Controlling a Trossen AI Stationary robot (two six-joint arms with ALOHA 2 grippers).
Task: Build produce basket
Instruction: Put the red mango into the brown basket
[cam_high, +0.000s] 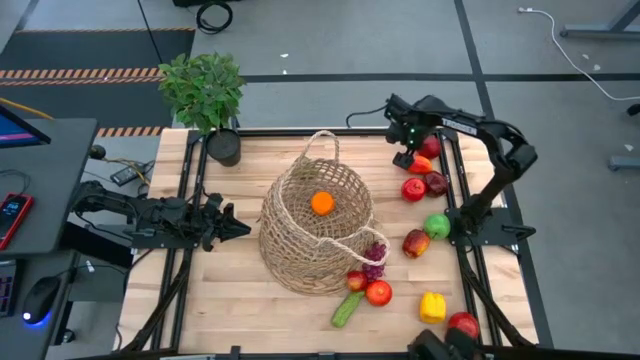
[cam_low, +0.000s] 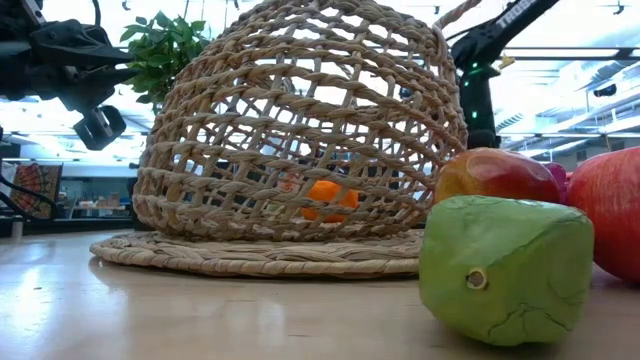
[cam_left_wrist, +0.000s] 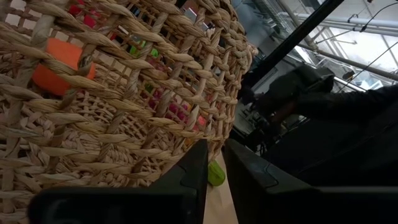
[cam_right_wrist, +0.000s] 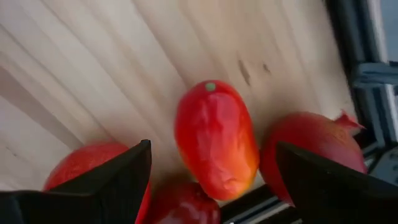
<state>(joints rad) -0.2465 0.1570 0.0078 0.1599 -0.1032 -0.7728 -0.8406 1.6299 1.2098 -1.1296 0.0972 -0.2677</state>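
plant in a small black pot stands at the table's far left corner. the left gripper lies low over the wooden table, just left of the basket; its wrist view shows the two dark fingers nearly together with only a thin slit between them, holding nothing, tips close to the wicker wall.

the basket sits in the middle of the table, standing upright with its flat base on the wood and its open top facing up. an orange is inside it, showing through the open top from above and through the weave in the low view.

just right of the basket's near edge lie purple grapes, two small red apples and a green cucumber. farther right are a red-and-yellow apple, a green apple, a yellow pepper and a red fruit near the front edge.

the right gripper hangs over the far right corner above a cluster of red produce. in its wrist view the fingers stand wide apart either side of an elongated red pepper, not touching it, with other red pieces close on both sides of the pepper.
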